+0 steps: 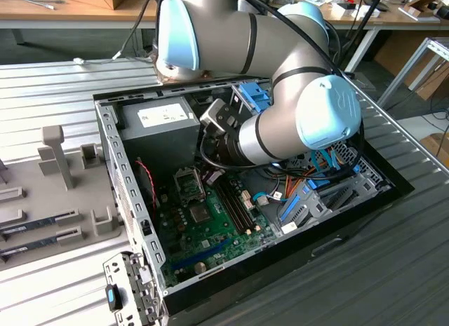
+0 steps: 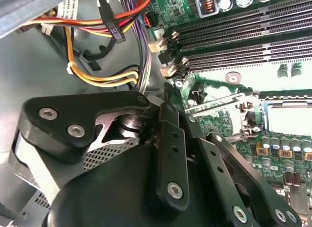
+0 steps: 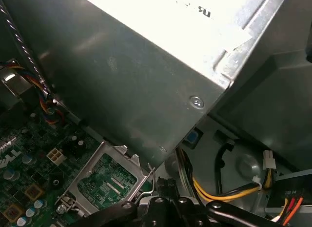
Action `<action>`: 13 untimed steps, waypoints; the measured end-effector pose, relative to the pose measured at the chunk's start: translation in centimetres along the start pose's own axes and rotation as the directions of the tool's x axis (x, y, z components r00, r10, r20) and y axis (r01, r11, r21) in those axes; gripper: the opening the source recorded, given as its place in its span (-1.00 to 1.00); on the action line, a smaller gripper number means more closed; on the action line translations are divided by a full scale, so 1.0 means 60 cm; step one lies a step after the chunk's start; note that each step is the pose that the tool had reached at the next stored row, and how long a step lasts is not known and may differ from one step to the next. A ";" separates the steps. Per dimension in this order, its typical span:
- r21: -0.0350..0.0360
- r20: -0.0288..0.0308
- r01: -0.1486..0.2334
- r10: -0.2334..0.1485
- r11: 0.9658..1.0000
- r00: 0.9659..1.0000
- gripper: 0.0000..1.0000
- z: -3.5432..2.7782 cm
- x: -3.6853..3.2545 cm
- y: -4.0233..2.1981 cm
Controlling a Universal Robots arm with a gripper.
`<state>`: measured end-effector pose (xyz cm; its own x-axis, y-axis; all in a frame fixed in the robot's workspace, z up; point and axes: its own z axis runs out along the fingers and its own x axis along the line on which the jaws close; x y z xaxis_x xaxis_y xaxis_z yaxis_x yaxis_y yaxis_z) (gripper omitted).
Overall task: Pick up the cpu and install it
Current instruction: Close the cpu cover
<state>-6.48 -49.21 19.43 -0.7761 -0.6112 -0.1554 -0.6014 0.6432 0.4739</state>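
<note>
My gripper (image 2: 185,178) is low inside the open case (image 1: 365,200), its black linkage close up in both wrist views. It's closed. Just beyond is the metal socket frame (image 3: 105,180), with a pale flat square inside, possibly the cpu (image 2: 287,119), not sure. Further off: memory slots (image 2: 243,36), power-supply box (image 1: 158,126).

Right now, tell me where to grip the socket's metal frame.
The metal frame appears to stand tilted up off the green board, so probably pinch its raised free rim across the thin sheet, coming from above, clear of the power-supply box close behind it.
</note>
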 end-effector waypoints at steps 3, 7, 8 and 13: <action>0.023 -0.018 -0.005 0.005 1.000 1.000 -0.79 0.001 -0.001 0.002; 0.063 -0.048 -0.013 0.016 0.998 0.999 -0.79 0.005 -0.006 0.006; 0.065 -0.050 -0.013 0.017 0.998 0.999 -0.79 0.004 -0.006 0.007; 0.066 -0.051 -0.013 0.017 0.998 0.999 -0.79 -0.007 -0.008 0.013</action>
<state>-6.51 -48.63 20.24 -0.7755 -0.6229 -0.1032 -0.6021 0.6803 0.4180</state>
